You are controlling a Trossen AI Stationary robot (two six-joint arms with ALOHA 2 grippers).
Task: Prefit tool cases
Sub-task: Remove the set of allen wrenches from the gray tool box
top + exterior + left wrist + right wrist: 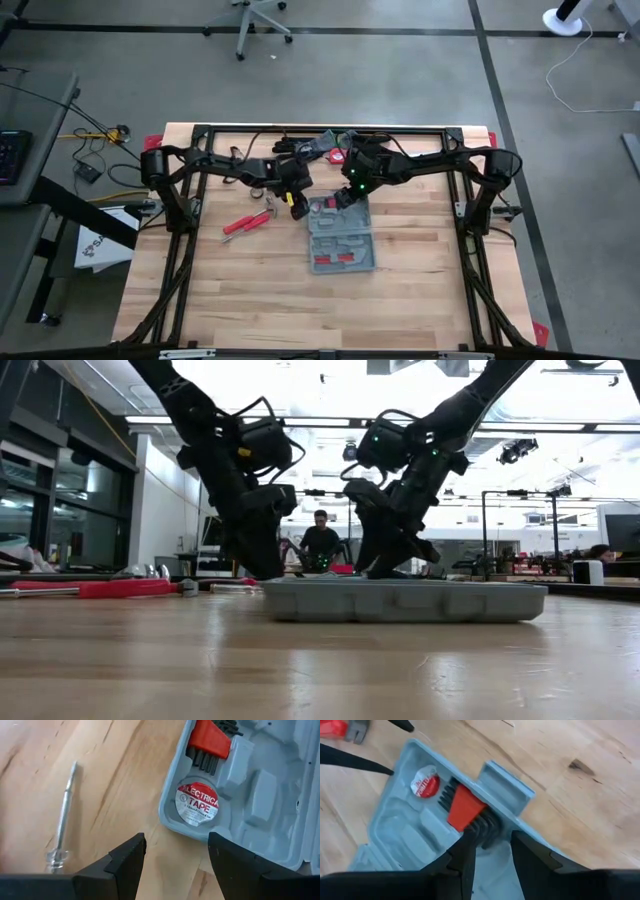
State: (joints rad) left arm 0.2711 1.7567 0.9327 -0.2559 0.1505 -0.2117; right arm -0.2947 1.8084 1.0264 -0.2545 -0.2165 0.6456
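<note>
The open grey-blue tool case [372, 240] lies flat on the wooden table, with red-handled tools in its near end. At its far end sit a roll of electrical tape [197, 802] and a red holder of black hex keys [465, 807]. My left gripper [175, 855] hangs open just outside the case's far left corner, pointing steeply down. My right gripper [492, 845] stands open over the far end of the case, its fingertips at the black ends of the hex keys [484, 827]. The case's latch tab [507, 782] juts from the far rim. My right gripper comes slanting down from the far right, its fingers on either side of the hex keys' black ends [484, 827], which lie in the case. One fingertip [470, 842] is right against them; I cannot tell whether it touches.
A red-handled hammer and a red-handled screwdriver lie on the table left of the case. The screwdriver lies near my left gripper. Bare wood stretches toward the near edge [320, 320]. A person [320, 540] stands in the room beyond.
</note>
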